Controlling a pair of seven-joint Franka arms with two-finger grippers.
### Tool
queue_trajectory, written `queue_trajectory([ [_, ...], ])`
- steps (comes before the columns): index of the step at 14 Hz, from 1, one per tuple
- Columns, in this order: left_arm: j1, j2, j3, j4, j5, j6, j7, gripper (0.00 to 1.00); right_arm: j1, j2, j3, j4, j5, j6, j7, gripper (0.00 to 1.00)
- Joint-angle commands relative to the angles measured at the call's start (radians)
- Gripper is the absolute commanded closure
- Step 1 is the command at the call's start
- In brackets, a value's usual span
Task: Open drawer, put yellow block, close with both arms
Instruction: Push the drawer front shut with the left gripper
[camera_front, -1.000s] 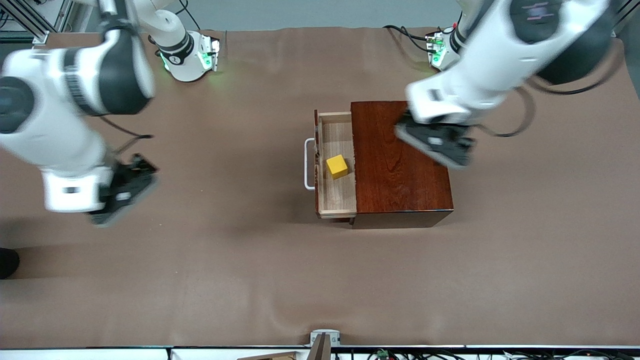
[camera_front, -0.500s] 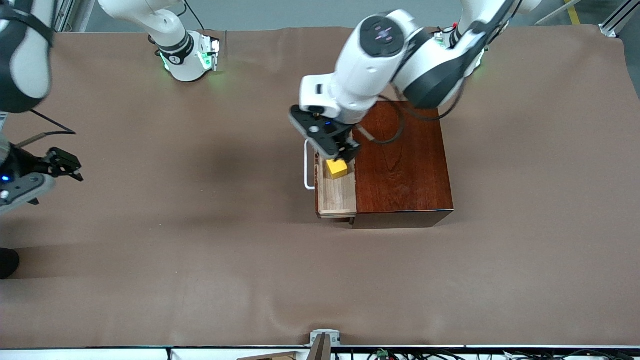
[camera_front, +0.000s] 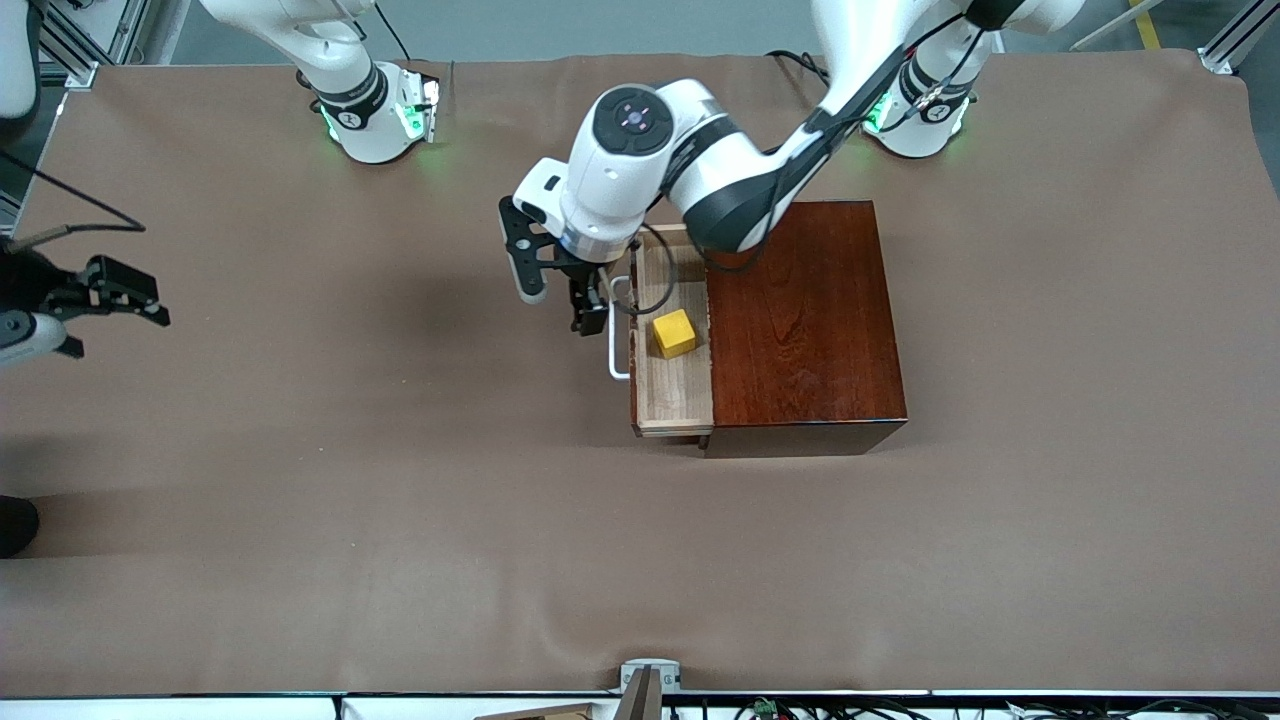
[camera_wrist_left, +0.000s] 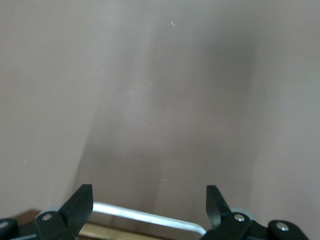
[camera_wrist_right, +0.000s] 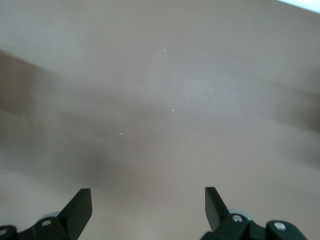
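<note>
— Well, start with the wooden box (camera_front: 800, 315): where do we stand?
— Its drawer (camera_front: 675, 400) is pulled out toward the right arm's end of the table, and the yellow block (camera_front: 674, 333) sits inside on the pale lining. So opening and loading look done; by my reading only the closing is left.
— And the arms?
— Left gripper (camera_front: 590, 305) hangs just in front of the drawer, at its white handle (camera_front: 613, 358), fingers spread, nothing pinched. Its wrist view shows the handle bar running between the two fingertips (camera_wrist_left: 80, 202).
— Ready to push?
— Looks that way to me.
— The right one?
— Right gripper (camera_front: 135, 300) waits well apart from the box, over bare table (camera_front: 350, 520), fingers spread wide and empty.
</note>
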Motion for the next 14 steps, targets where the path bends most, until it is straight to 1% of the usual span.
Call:
queue_trajectory([
  [1,-0.035,0.049,0.067,0.044,0.016,0.009,0.210,0.00,-0.072,-0.088,0.084,-0.082,-0.001,-0.018,0.108,0.00],
  [3,-0.041,0.070,0.081,0.038,0.024,0.009,0.234,0.00,-0.075,-0.101,0.089,-0.082,-0.001,-0.049,0.166,0.00],
  [5,-0.052,0.076,0.081,0.035,0.068,-0.005,0.232,0.00,-0.083,-0.119,0.090,-0.083,0.002,-0.084,0.218,0.00],
  [9,-0.050,0.075,0.085,0.033,0.072,-0.077,0.223,0.00,-0.080,-0.136,0.090,-0.088,0.010,-0.111,0.266,0.00],
  [14,-0.053,0.069,0.120,0.033,0.071,-0.190,0.222,0.00,-0.080,-0.134,0.098,-0.086,0.016,-0.117,0.280,0.00],
])
